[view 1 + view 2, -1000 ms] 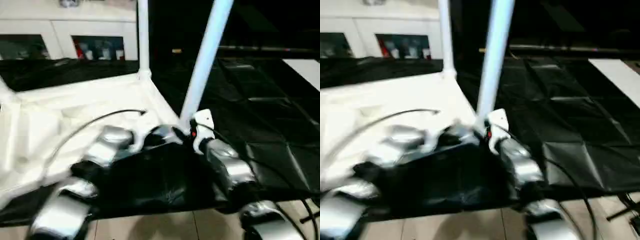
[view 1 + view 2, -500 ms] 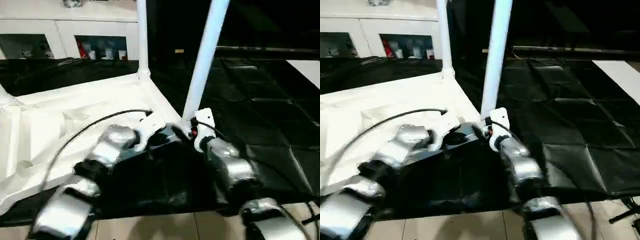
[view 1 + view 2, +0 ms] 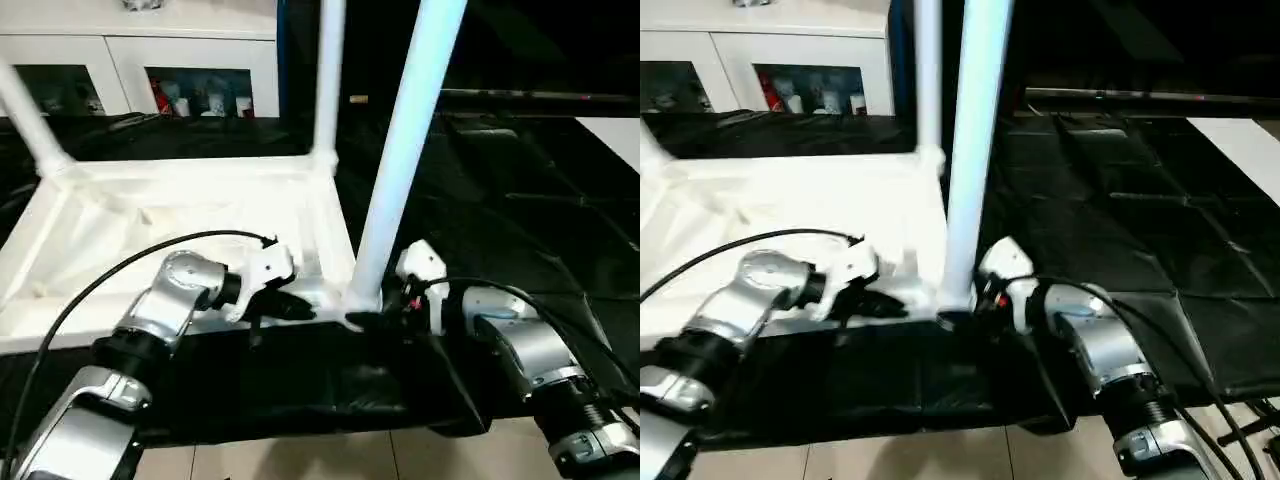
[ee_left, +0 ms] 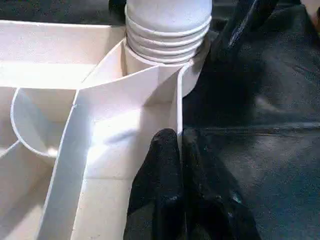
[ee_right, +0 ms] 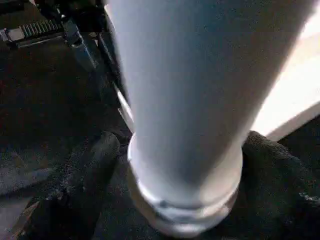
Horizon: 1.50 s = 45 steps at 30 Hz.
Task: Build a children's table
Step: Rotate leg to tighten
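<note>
Three legs visible: all upright in the corner sockets of the inverted tabletop; a fourth cannot be confirmed.
Children's table point(image 3: 180, 215): white top lying ribbed side up on the black cloth point(image 3: 520, 220) of the large table, near its front edge, its near right corner just beside both grippers.
Near right leg point(image 3: 405, 140): stands in the near right socket, leaning slightly; ribbed collar at its foot shows in the left wrist view point(image 4: 167, 30), so it may not be fully seated, though I cannot tell for certain.
Far right leg point(image 3: 327, 80): upright at the far right corner.
Far left leg point(image 3: 28, 115): rises from the far left corner, leaning outward.
Left gripper point(image 4: 182, 165): the two black fingers closed on the tabletop's side wall, one on each side of it, just short of the socket.
Right gripper point(image 5: 175, 150): fingers spread wide, one on each side of the near right leg's base, not visibly clamping it.
Risk, leg: with the fingers apart, the leaning leg is unsupported; a bump from either forearm could tip it or pop it from the socket.
Risk, top: a sideways push from the closed left fingers could slide the light top on the slick cloth, towards the front edge.
Risk, cable: the black cable point(image 3: 130, 265) looping over the left forearm could snag a rib or the leg.
Risk, grip: closing low on the collar could jam the leg crooked.
</note>
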Tool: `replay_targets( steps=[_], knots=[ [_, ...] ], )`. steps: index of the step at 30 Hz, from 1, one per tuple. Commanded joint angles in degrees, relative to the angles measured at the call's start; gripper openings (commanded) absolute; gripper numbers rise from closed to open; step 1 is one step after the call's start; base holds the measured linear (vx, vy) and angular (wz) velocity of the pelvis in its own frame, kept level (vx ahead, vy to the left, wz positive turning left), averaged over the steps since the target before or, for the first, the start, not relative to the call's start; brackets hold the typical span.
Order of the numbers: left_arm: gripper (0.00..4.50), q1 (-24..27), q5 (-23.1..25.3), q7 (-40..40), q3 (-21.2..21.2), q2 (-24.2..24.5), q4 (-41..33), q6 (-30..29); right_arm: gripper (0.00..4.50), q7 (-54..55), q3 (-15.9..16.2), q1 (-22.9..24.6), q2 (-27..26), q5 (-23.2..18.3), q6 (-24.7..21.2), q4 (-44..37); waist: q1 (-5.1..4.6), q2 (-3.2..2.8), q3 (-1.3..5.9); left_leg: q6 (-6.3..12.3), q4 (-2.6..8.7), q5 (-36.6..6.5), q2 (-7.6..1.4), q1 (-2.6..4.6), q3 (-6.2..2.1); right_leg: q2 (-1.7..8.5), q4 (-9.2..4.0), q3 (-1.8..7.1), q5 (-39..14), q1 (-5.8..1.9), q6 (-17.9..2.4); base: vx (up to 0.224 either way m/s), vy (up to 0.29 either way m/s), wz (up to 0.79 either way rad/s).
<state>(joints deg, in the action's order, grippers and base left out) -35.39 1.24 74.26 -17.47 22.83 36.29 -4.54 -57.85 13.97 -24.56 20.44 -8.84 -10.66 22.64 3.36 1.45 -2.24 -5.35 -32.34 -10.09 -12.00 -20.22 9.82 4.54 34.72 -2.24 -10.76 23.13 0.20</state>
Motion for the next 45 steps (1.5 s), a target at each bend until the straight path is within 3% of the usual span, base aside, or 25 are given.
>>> replay_targets(
  steps=[1,3,4,8,17,21,22,25,28,29,30,32,33,38,40,42,45],
  knots=[
    [0.0,1.8,1.3,1.0,-2.4,0.4,0.9,-1.0,3.92,0.7,-0.1,-0.8,-0.1,0.6,0.3,0.0,0.07,0.02,2.85,1.25,3.61,-14.8,-0.9,0.07,0.35,2.55,-4.23,1.84,-12.1,-2.62,-12.6,0.0,0.0,0.0],
    [0.0,2.1,1.1,1.0,-2.4,0.5,0.5,-1.3,3.92,1.1,0.1,-1.0,-0.3,1.0,0.4,0.4,0.06,0.1,2.92,1.28,3.55,-14.1,-0.84,0.04,0.37,2.51,-4.09,1.86,-10.7,-2.71,-12.7,0.0,0.0,0.0],
    [0.0,2.2,1.0,0.8,-2.3,0.6,0.3,-1.4,3.65,1.3,0.1,-1.1,-0.4,1.1,0.3,0.5,0.08,0.06,2.95,1.33,3.52,-13.4,-0.83,-0.02,0.37,2.51,-4.0,1.84,-9.9,-2.79,-12.8,0.0,0.0,0.0],
    [0.0,2.4,1.0,0.8,-2.2,0.6,-0.3,-1.8,3.4,1.7,0.2,-1.2,-0.5,1.7,0.0,0.8,0.06,0.1,3.0,1.73,3.39,-12.1,-0.75,-0.07,0.45,2.44,-3.82,1.84,-7.9,-2.9,-13.1,0.0,0.0,0.0],
    [0.0,2.5,1.1,0.4,-2.1,0.7,-0.4,-1.9,2.83,2.4,0.3,-1.4,-0.3,2.6,0.6,1.6,0.0,0.14,2.98,1.58,3.39,-12.6,-0.73,-0.02,0.43,2.42,-3.91,1.83,-9.1,-2.92,-12.8,0.0,0.0,0.0],
    [0.0,2.7,1.0,-0.1,-1.8,0.5,-0.6,-2.2,2.75,2.6,-0.6,-1.0,-1.1,1.7,0.6,1.7,-0.02,0.26,3.05,1.77,3.3,-12.1,-0.72,-0.07,0.47,2.44,-3.81,1.84,-8.4,-2.97,-13.0,0.0,0.0,0.0],
    [0.0,2.4,1.2,-1.8,-1.4,0.0,0.0,-2.3,2.74,4.9,-2.2,-1.1,-2.6,0.9,0.4,2.6,-0.1,0.14,2.87,1.57,3.44,-12.8,-0.72,-0.09,0.41,2.5,-3.96,1.8,-9.8,-2.8,-12.9,0.0,0.0,0.0],
    [0.0,1.7,1.9,-5.6,-0.7,-1.3,1.6,-2.3,2.73,10.0,-4.9,-1.7,-5.3,-0.1,-0.2,4.9,-0.31,0.19,2.72,0.63,3.55,-14.7,-0.67,0.03,0.35,2.53,-4.36,1.8,-14.0,-2.63,-11.9,0.0,0.0,0.0],
    [0.0,-1.4,3.7,-16.7,0.5,-6.4,6.1,-4.1,2.73,28.2,-8.8,-2.8,-11.1,2.3,0.4,12.2,-0.72,0.12,2.52,-1.21,3.82,-18.5,-0.57,0.35,-0.01,2.66,-5.09,1.68,-22.9,-2.13,-9.3,0.0,0.0,0.0],
    [0.0,-2.4,4.1,-20.1,0.8,-8.3,7.4,-5.2,2.72,34.4,-10.3,-3.0,-13.1,2.7,0.4,14.1,-0.91,0.21,2.51,-1.51,3.82,-18.5,-0.58,0.27,0.06,2.64,-5.14,1.8,-23.0,-2.04,-9.0,0.0,0.0,0.0],
    [0.0,-2.4,4.1,-20.1,0.8,-8.3,7.4,-5.2,2.72,34.4,-10.3,-3.0,-13.1,2.7,0.4,14.1,-0.82,0.01,2.48,-2.16,3.8,-19.6,-0.56,0.74,-0.02,2.68,-5.4,1.81,-24.0,-1.54,-8.6,0.0,0.0,0.0],
    [0.0,-4.2,4.6,-25.8,1.1,-12.2,9.3,-7.3,2.72,43.1,-11.6,-3.5,-16.3,3.6,0.0,16.2,-1.15,0.19,2.49,-2.11,3.9,-19.8,-0.44,0.35,-0.08,2.53,-5.41,1.81,-23.8,-1.83,-8.1,0.0,0.0,0.0],
    [0.0,-4.8,4.9,-27.3,0.8,-13.8,9.9,-7.9,2.72,44.7,-11.1,-3.8,-17.6,4.2,0.5,16.7,-0.95,0.14,2.66,-1.76,3.77,-19.7,-0.4,0.57,-0.04,2.51,-5.47,1.82,-23.0,-1.67,-8.0,0.0,0.0,0.0],
    [0.0,-5.2,5.8,-27.6,-0.9,-16.0,10.0,-7.6,2.72,43.6,-8.3,-4.6,-19.8,7.0,2.5,17.1,-0.7,0.08,2.74,-0.48,3.86,-18.4,-0.4,0.05,0.05,2.34,-5.18,1.83,-18.1,-2.12,-8.6,0.0,0.0,0.0],
    [0.0,-5.1,5.8,-26.9,-1.1,-15.9,9.8,-7.2,3.28,41.8,-8.2,-4.6,-19.9,6.5,3.2,16.8,-0.67,0.03,2.78,-0.24,3.86,-18.3,-0.39,0.02,0.05,2.36,-5.14,1.83,-17.4,-2.22,-8.8,0.0,0.0,0.0],
    [0.0,-5.0,6.1,-25.9,-0.9,-15.2,10.6,-5.8,3.42,40.4,-9.1,-5.0,-19.8,5.0,6.3,16.7,-0.69,0.29,2.74,-0.02,3.87,-19.1,-0.42,0.03,0.08,2.47,-5.31,1.79,-18.6,-2.13,-8.7,0.0,0.0,0.0],
    [0.0,-4.1,5.6,-23.4,-0.8,-13.3,9.6,-4.5,3.77,37.4,-9.8,-5.7,-17.9,3.8,6.6,15.3,-0.62,0.29,2.81,0.49,3.88,-18.3,-0.45,-0.16,0.02,2.5,-5.16,1.82,-18.1,-2.33,-8.8,0.0,0.0,0.0]
  ],
)
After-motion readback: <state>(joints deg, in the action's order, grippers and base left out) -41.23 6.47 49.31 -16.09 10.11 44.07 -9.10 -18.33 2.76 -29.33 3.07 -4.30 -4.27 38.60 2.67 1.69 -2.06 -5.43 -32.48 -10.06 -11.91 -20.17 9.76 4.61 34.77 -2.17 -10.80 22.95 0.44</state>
